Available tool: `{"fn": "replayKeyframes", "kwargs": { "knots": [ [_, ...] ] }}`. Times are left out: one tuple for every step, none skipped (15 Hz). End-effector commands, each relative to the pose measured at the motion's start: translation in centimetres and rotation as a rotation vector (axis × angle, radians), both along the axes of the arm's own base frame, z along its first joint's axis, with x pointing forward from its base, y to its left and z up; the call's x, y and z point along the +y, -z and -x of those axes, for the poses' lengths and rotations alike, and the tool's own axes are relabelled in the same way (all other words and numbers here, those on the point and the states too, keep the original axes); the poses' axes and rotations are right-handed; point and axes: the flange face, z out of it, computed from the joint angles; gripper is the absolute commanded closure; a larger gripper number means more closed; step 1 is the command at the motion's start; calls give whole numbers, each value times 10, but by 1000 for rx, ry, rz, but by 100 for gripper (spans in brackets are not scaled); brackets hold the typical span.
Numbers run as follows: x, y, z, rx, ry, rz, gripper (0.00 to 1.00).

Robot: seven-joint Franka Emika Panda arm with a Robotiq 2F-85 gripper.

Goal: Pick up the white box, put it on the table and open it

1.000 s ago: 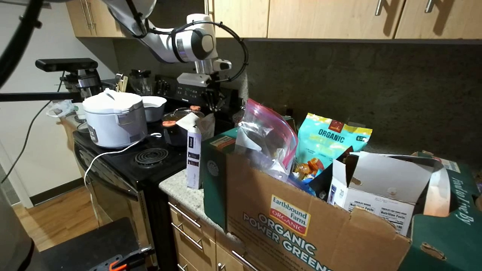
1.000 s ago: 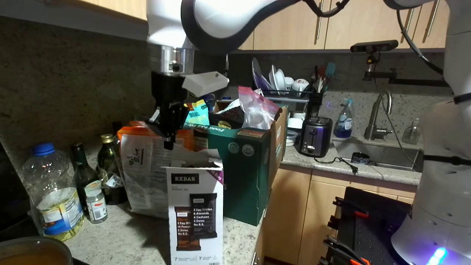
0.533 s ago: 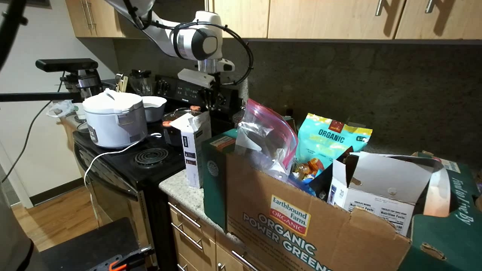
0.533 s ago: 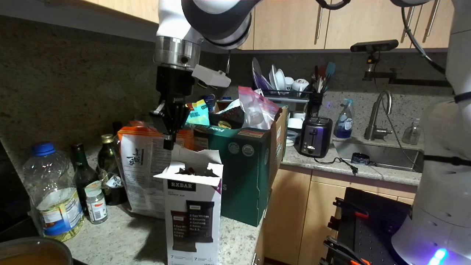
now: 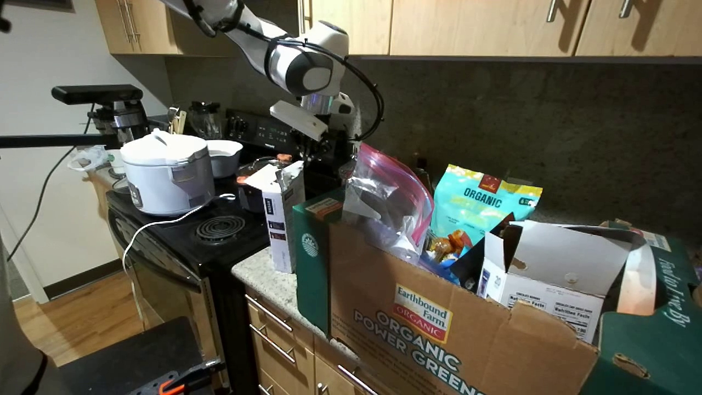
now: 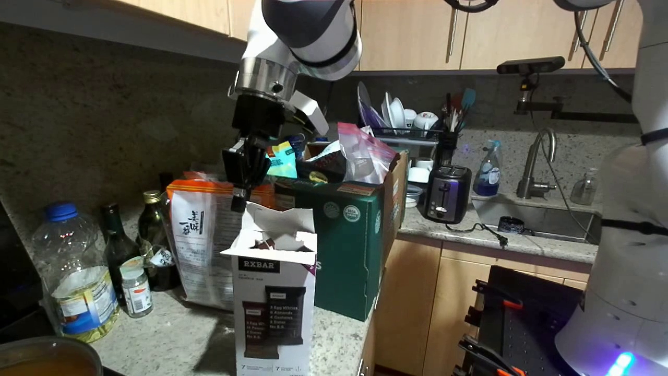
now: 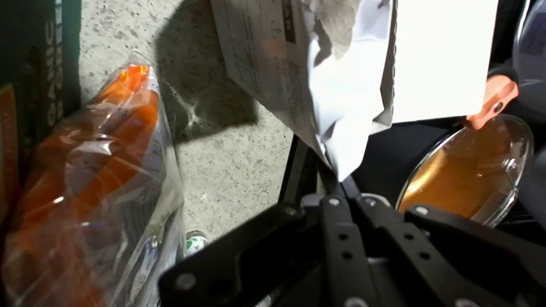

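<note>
In the wrist view, the white box [image 7: 354, 94] is partly overexposed while shadow blots the countertop [image 7: 239, 170].

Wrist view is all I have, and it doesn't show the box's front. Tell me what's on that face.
Observer: In an exterior view, the box carries a dark RXBAR label near the top of its front.
Operator: Now report where its base sits.
Observer: An exterior view shows the base on the table, set back from the table's front edge.
Operator: I get only a strip of the green carton, at my left edge. Name something sticking out of it.
Observer: In both exterior views, a pink-sealed zip bag rises out of its top.
</note>
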Motion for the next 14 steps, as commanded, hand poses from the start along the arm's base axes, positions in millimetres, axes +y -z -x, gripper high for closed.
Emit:
{"fn": "replayKeyframes", "kwargs": {
  "knots": [
    [-13, -6, 7, -17, -18, -76, 99],
    [-15, -5, 6, -16, -25, -90, 99],
    [-16, -4, 7, -15, -31, -103, 99],
    [-16, -4, 7, -14, -36, -114, 99],
    [-17, -3, 7, -12, -42, -124, 99],
    [-17, -2, 7, -11, -49, -136, 99],
    [-17, -1, 7, -8, -53, -146, 99],
    [-18, 0, 7, -5, -57, -158, 99],
    [-19, 1, 7, -4, -64, -171, 99],
    [-20, 3, 6, -1, -55, -169, 99],
    [-20, 4, 6, 2, -53, -173, 99],
    [-21, 4, 6, 3, -54, -177, 99],
    [-21, 5, 5, 4, -52, -179, 99],
    [-22, 5, 5, 5, -52, -184, 99]
  ]
}}
